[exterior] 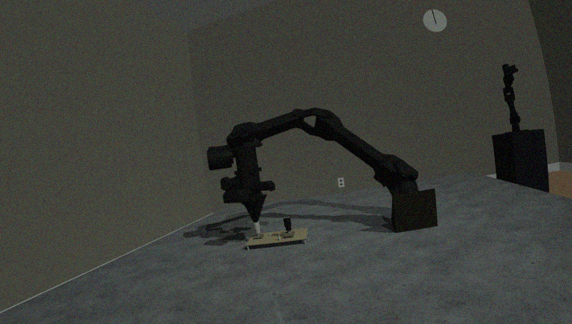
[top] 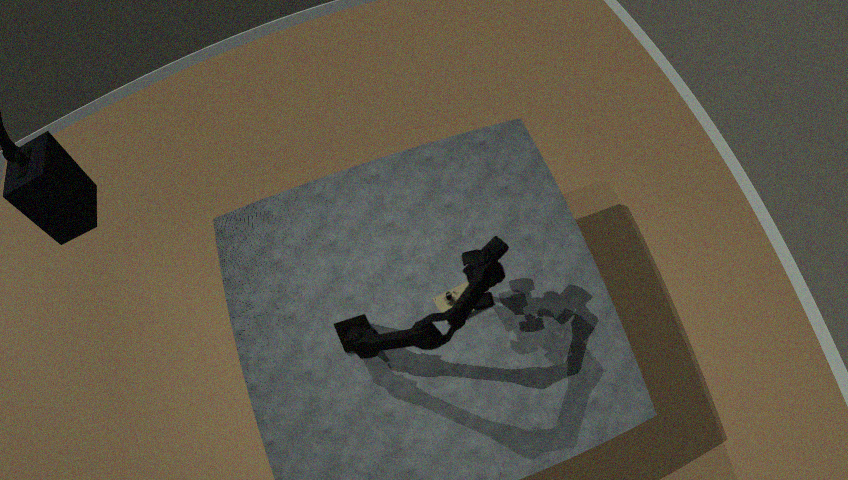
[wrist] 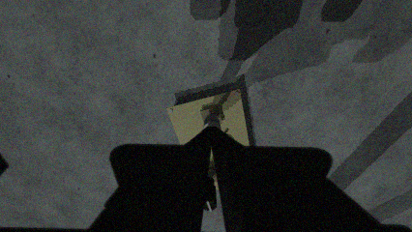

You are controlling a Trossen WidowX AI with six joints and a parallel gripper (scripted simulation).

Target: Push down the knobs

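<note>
On the grey mat (exterior: 401, 273) a small tan board (exterior: 276, 237) stands on short legs, a little to the left of the arm's black base block (exterior: 413, 210) and nearer than it. The arm (exterior: 321, 128) arches up from that block and bends over to the left, so its gripper (exterior: 255, 221) points straight down over the left end of the board. The fingers are pressed together with nothing between them, and their joined tips sit on top of the pale knob (exterior: 256, 227), which stands upright on the board's left part. The dark knob (exterior: 287, 223) stands upright toward the right part of the board, apart from the gripper and untouched. From above, the forearm (top: 476, 285) lies across most of the board (top: 450, 296), leaving only a tan corner and a dark knob (top: 447, 296) showing beside it. In the wrist view the two black fingers fill the lower half and hide the near part of the board (wrist: 191, 123); a thin bright slit runs between them, and past their tips a grey stem-like part on the board can be seen but not told apart clearly. Arm shadows spread over the mat behind and left of the board. Far right, a black box (exterior: 521, 158) carries a second, thin dark robot arm. A round clock (exterior: 434, 19) hangs high on the wall and a small white outlet (exterior: 340, 181) sits low on it.
</note>
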